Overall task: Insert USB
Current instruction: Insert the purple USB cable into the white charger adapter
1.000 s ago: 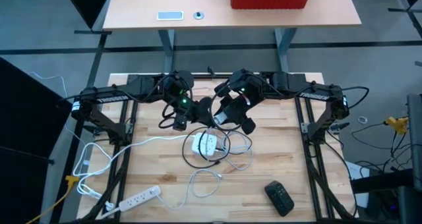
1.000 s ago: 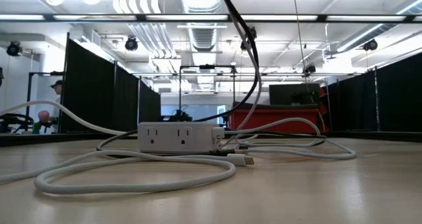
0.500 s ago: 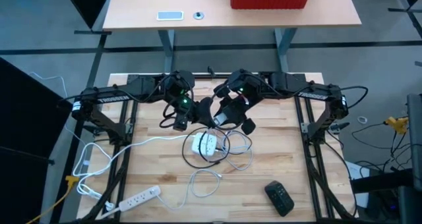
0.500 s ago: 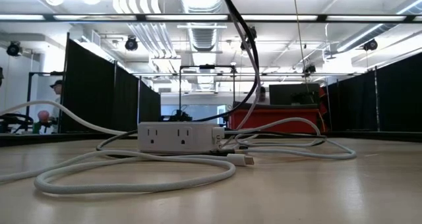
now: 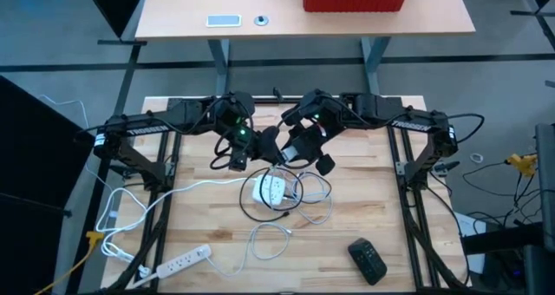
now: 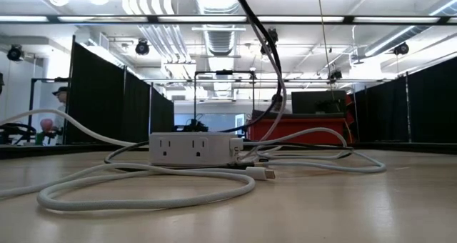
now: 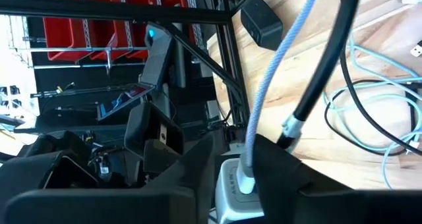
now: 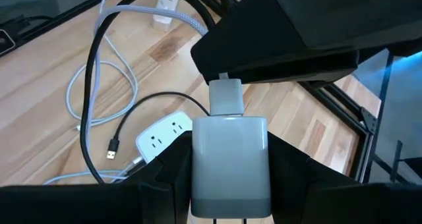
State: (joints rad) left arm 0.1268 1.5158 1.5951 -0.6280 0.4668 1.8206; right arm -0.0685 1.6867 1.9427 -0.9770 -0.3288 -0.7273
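Note:
Both arms meet above the table's middle. My right gripper is shut on a white charger block, held in the air. My left gripper is open around a white USB plug. The plug's end stands at the charger's port face. From the plug a pale braided cable runs back, with a black cable beside it. A white power strip lies flat on the table below them, among loops of cable. My left gripper has the USB plug between its two open fingers. The plug points at the charger and its free end meets the charger's port face; how deep it sits does not show. The plug is clear of the table. My right gripper pinches the charger's two opposite sides between its two fingers. The port face points away from the gripper, toward the plug. The charger is lifted clear of the table, above the power strip.
A second power strip lies near the front left and a black remote near the front right. White and black cable loops surround the middle strip, and a loose black USB end lies beside it. Bare wood shows at the right.
Both grippers stay almost where they were, only the right one holding the charger. In the low view the hanging black cable has swung a little.

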